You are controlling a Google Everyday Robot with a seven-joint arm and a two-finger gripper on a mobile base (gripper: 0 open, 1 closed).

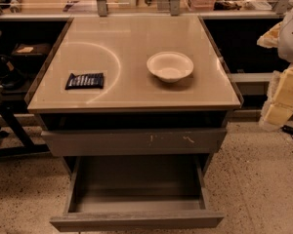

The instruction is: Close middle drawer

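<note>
The middle drawer (136, 220) is pulled far out at the bottom of the grey cabinet. Its plain flat front faces me and its inside (136, 184) holds nothing. Above it, the grey drawer front with pale scratch marks (134, 141) stands slightly out under the top. My gripper (278, 112) hangs at the right edge of the view, right of the cabinet well above the height of the tabletop. It is well apart from the open drawer and touches nothing.
The cabinet's beige top (132, 43) carries a white bowl (170, 66) and a dark snack packet (85, 81). A black chair base (5, 126) stands to the left. A cable (290, 130) lies on the speckled floor at the right. Cluttered shelves run behind.
</note>
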